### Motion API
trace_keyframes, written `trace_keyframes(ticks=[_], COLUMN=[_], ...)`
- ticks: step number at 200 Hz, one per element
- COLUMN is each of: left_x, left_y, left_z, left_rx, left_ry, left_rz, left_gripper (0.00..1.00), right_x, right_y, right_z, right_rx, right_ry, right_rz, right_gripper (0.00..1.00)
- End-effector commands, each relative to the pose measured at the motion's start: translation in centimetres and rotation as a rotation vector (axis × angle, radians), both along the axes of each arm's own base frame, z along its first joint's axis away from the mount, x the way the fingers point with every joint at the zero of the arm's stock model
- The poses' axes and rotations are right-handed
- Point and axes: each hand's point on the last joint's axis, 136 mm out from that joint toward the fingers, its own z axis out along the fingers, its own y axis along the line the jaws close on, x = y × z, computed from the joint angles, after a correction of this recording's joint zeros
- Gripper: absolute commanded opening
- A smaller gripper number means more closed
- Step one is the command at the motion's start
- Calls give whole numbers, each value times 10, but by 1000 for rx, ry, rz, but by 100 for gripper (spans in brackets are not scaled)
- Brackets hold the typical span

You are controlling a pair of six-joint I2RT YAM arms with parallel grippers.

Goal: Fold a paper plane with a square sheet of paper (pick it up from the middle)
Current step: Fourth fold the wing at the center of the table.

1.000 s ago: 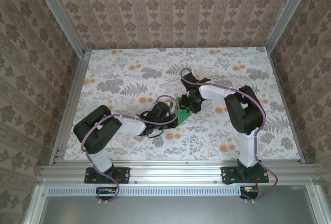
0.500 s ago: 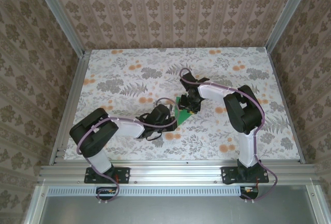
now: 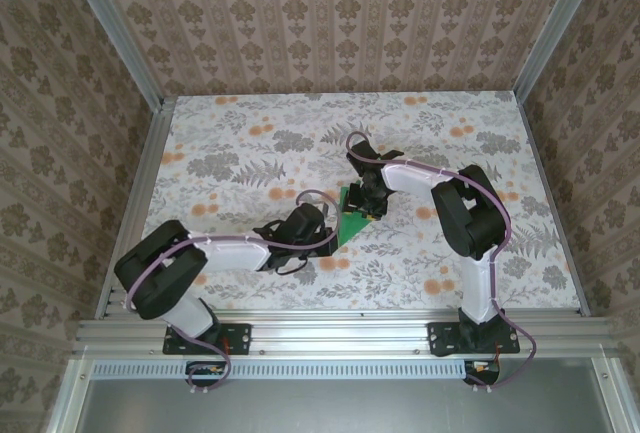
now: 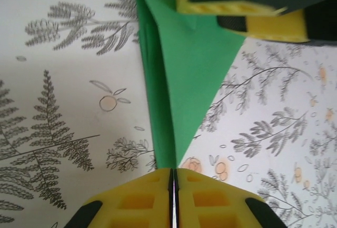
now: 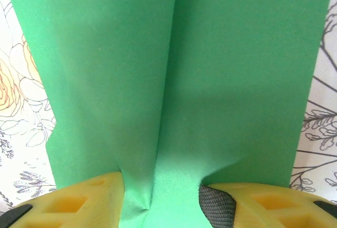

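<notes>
**Change since earlier frames.** The left arm has lowered and stretched out, with its shoulder swung toward the left rail. The right arm and the paper are in the same place.

**Top external.**
- The paper plane [image 3: 350, 221], a bright-green wedge, lies mid-table between the two grippers.
- The left gripper [image 3: 326, 230] is at the wedge's near-left point.
- The right gripper [image 3: 366, 203] is on its far, wide end.
- The floral table cover [image 3: 230, 143] lies all round, and the aluminium frame rail [image 3: 135, 203] is well apart from the work.

**Left wrist.**
- The left gripper's yellow fingers [image 4: 210, 196] are together, and the wedge's pointed tip runs in where they meet. I judge it pinched there.
- The centre crease runs straight up toward the right gripper's pads.

**Right wrist.**
- The pads [image 5: 79, 204] stand part-way apart, with the crease and a small pucker between them.
- They seem to bear down on the wide end rather than clamp it.

**Step in hand (judged).** The centre fold is being sharpened.
- Keep the tip pinch light and pull along the crease line, not across it.
- The wide end should be held flat so the wings stay matched.

**In the way.** The two grippers sit near each other, and any sideways swing risks the fingers meeting or the thin paper tearing at the pucker.
</notes>
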Motion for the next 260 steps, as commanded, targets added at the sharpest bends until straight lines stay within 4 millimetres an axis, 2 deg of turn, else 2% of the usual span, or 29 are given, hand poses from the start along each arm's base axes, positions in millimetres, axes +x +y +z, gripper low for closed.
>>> trace_keyframes(ticks=[1,44,91,127,181,260], left_x=[9,19,44,49,54,55], left_y=[-3,-20,-12,-27,-25,-26], left_z=[18,22,13,6,-4,-13], left_rx=[-14,-64,-70,-138,-139,-154], left_ry=[-56,-62,-49,3,29,48], left_rz=[2,-9,80,45,62,43], left_gripper=[15,20,29,31,28,18], right_x=[-70,-70,-66,-63,-56,-36], right_y=[-100,-95,-87,-80,-70,-50], right_z=[-116,-114,-106,-98,-86,-48], right_rx=[-443,-410,-332,-277,-213,-111], right_ry=[263,267,250,243,227,150], right_rz=[-23,-47,-71,-77,-77,-48], right_gripper=[54,54,54,54,55,56])
